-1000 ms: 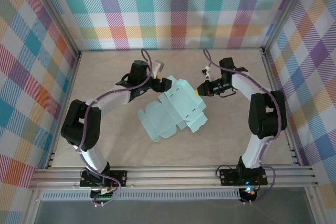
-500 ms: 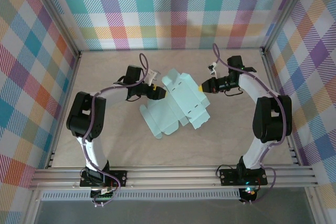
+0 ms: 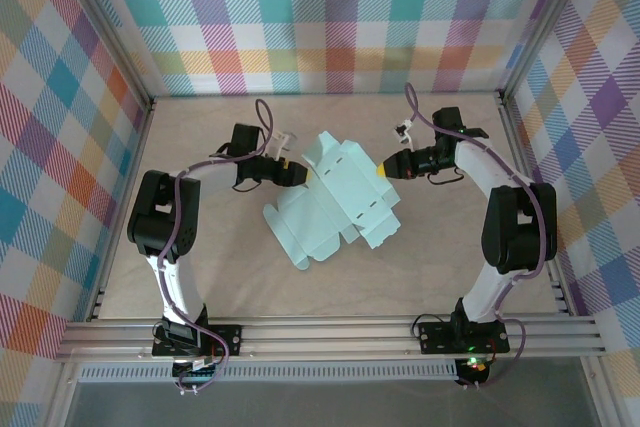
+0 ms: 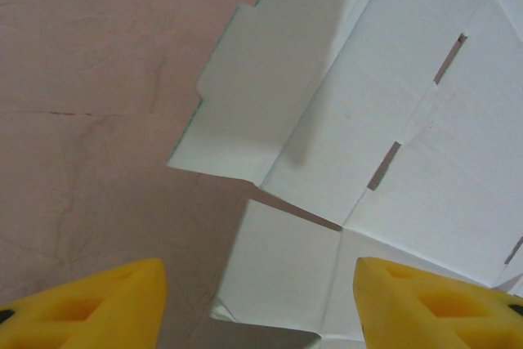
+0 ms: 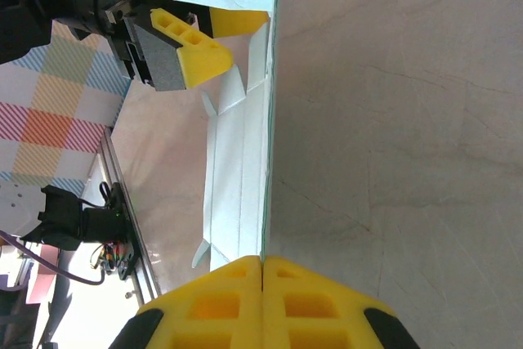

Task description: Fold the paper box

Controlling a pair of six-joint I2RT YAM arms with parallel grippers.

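The paper box (image 3: pixel 335 202) is a pale mint-green die-cut sheet with flaps and slots, lying mid-table, its far part lifted. My right gripper (image 3: pixel 383 169) is shut on the sheet's right edge; in the right wrist view its yellow fingers (image 5: pixel 261 279) pinch the thin card edge (image 5: pixel 267 120). My left gripper (image 3: pixel 296 173) is open just left of the sheet's far-left flap, not holding it. Through the left wrist camera the card (image 4: pixel 384 112) spreads ahead between the two yellow fingertips (image 4: pixel 106 300), with slots and creases showing.
The tabletop (image 3: pixel 200 257) is pale beige, enclosed by checked fabric walls (image 3: pixel 330 17) and an aluminium frame rail (image 3: pixel 330 332) at the near edge. Free room lies to the left and front of the sheet.
My left gripper has lowered near the sheet's far-left flap and is now closing. My right gripper rose slightly with the sheet's right edge; the sheet shifted a little.
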